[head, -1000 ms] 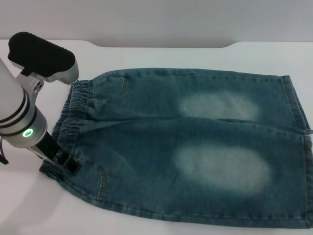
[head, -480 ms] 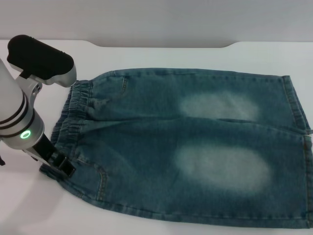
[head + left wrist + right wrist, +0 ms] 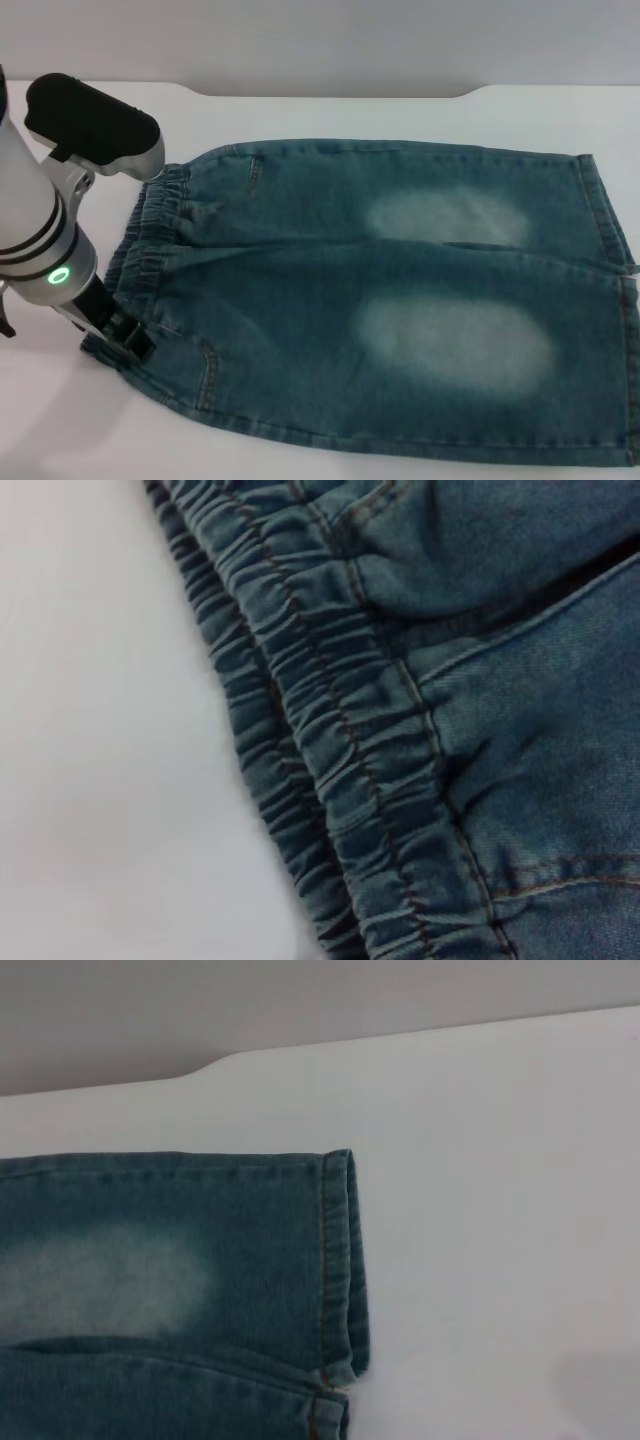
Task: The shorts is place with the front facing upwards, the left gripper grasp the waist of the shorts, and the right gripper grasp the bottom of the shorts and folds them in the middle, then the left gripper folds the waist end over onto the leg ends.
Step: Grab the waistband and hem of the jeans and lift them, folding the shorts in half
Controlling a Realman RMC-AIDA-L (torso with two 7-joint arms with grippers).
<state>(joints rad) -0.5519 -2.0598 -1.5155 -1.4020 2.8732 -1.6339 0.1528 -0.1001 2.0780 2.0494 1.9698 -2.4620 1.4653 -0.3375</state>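
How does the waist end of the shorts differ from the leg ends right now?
The waist is gathered and ruffled elastic; the leg ends are flat with a straight stitched hem. The left gripper sits at the waist's near corner; no gripper shows at the leg ends. Both are the same blue-green denim, lying on the white table.

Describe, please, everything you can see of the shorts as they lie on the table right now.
The shorts are blue-green washed denim with two pale faded thigh patches, lying flat and unfolded on the white table. The gathered elastic waistband lies toward the robot's left, the stitched leg hems toward its right. The left gripper sits at the waistband's near corner; it is not gripping yet.
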